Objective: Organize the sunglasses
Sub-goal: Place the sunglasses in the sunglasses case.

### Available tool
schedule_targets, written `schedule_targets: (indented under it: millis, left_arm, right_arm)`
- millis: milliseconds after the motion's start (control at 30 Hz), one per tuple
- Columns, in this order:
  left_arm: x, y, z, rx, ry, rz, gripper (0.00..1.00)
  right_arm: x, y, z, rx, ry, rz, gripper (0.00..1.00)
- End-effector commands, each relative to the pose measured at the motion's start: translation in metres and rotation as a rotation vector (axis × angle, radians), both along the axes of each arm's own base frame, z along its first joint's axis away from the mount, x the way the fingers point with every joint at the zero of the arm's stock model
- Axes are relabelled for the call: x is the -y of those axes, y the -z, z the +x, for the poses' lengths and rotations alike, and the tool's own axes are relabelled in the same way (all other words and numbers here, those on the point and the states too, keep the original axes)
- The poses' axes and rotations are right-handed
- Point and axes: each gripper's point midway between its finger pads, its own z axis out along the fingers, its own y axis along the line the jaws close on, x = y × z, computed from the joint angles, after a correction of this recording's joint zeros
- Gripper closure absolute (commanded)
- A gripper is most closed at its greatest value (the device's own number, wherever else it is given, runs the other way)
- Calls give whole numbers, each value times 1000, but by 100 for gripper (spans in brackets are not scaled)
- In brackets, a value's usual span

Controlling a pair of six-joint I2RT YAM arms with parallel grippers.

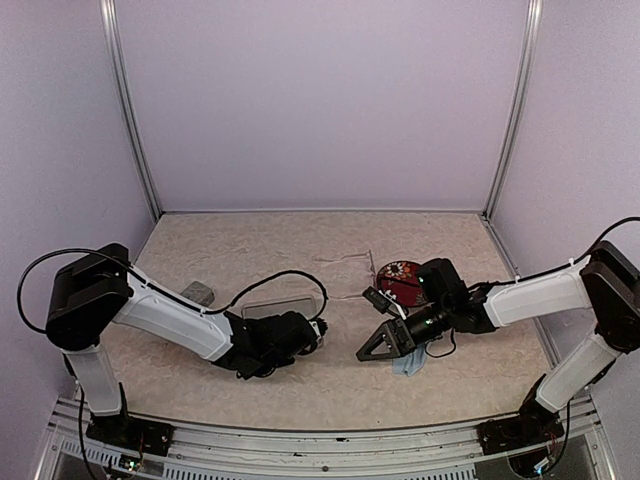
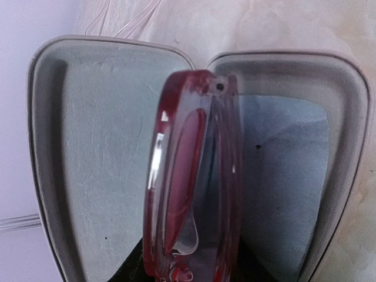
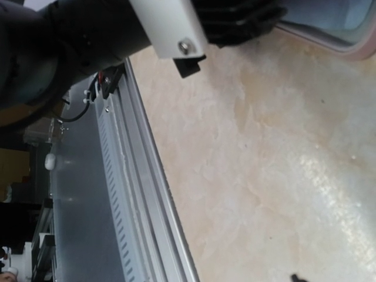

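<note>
Folded red sunglasses (image 2: 191, 176) stand edge-on at the left end effector (image 1: 305, 338), with an open grey case (image 2: 94, 164) just beyond.
They line up with the case's middle, probably so they can go straight in. Whether the fingers pinch them or stand slack, I cannot tell.

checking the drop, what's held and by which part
Left gripper has the folded red sunglasses in its jaws, at one frame end; grip tightness unclear. Right gripper: nothing.
</note>
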Motion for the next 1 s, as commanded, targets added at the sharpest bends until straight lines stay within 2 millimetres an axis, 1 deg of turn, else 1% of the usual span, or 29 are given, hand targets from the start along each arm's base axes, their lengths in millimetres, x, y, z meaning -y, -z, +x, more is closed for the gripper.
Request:
schedule_targets:
  millis: [0,600,967]
  left_arm:
    - [5,5,-5,-30,9,-10,57]
    - [7,-2,-19,-40,10,-32,54]
    - [7,-8,-28,-53,12,-67,49]
  right_arm:
    - [3,1,1,-4,6,11,28]
    - [3,2,2,-4,11,8,28]
    - [3,4,2,-7,15,9,28]
